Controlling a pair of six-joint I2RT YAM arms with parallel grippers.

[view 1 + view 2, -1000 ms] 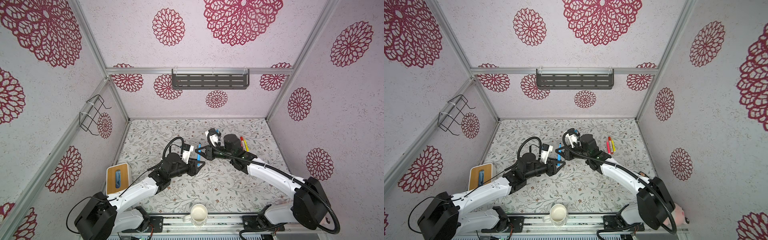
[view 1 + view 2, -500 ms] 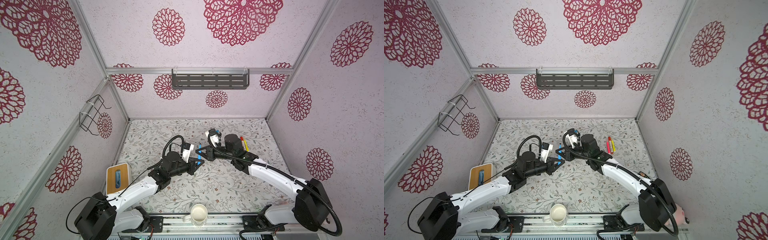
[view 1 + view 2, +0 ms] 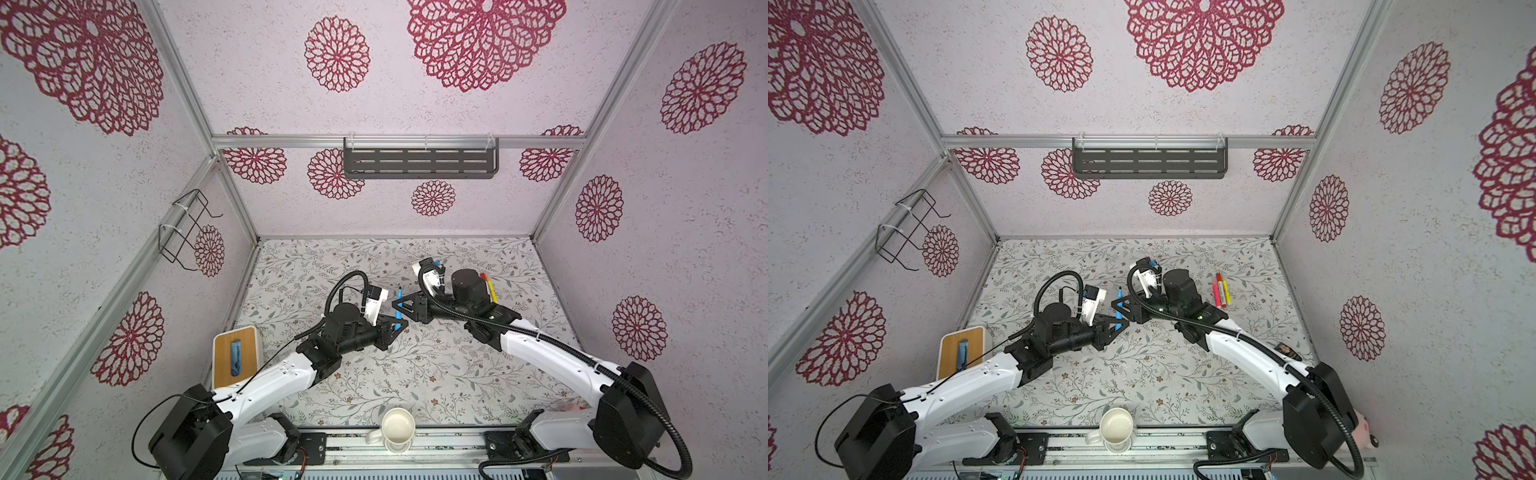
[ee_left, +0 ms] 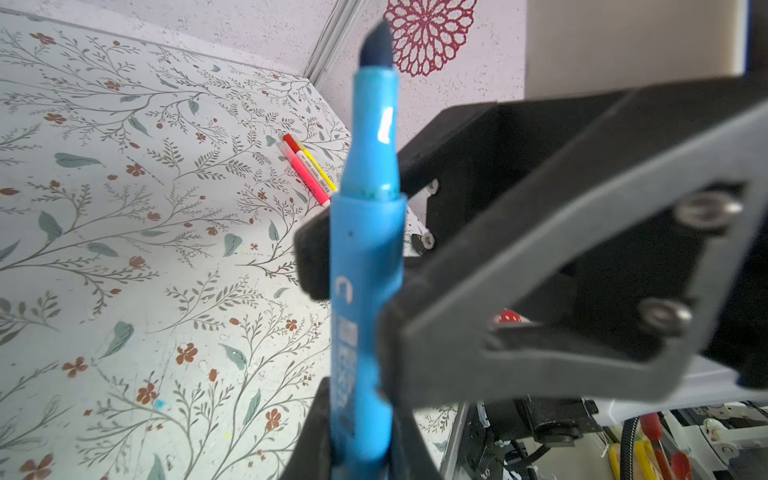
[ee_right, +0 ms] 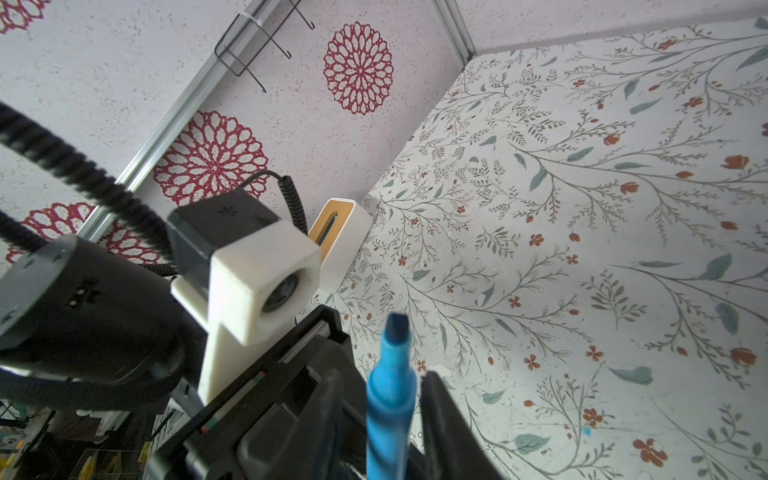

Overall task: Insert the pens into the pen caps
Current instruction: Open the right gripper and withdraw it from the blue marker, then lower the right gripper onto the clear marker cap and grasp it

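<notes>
The hold on the blue pen (image 4: 365,270) is passing from one arm to the other. The left gripper (image 4: 361,440) is now pinching the lower barrel tight between its fingers. The right gripper (image 5: 384,376) is loosening, its jaws standing a little apart, with a sliver of tablecloth showing between one finger and the barrel. The pen is standing roughly upright in the air, its bare dark tip poking up past the right gripper's fingertips. The left gripper is holding it just below the spot the right one is straddling, and in both top views the two are meeting nose to nose around it. This is leaving the pen in the left gripper's care and, as I judge it, freeing the right one to go for a cap, though no loose blue cap is showing in any view. A second ago the roles were reversed: the right gripper was clamping the pen and the left one's jaws were standing apart around it. The arms themselves are sitting almost where they were. The other pens (image 3: 1222,291) are lying together on the table (image 3: 457,374), out beside the right gripper's wrist on its outer side, well apart from both sets of fingers.
</notes>
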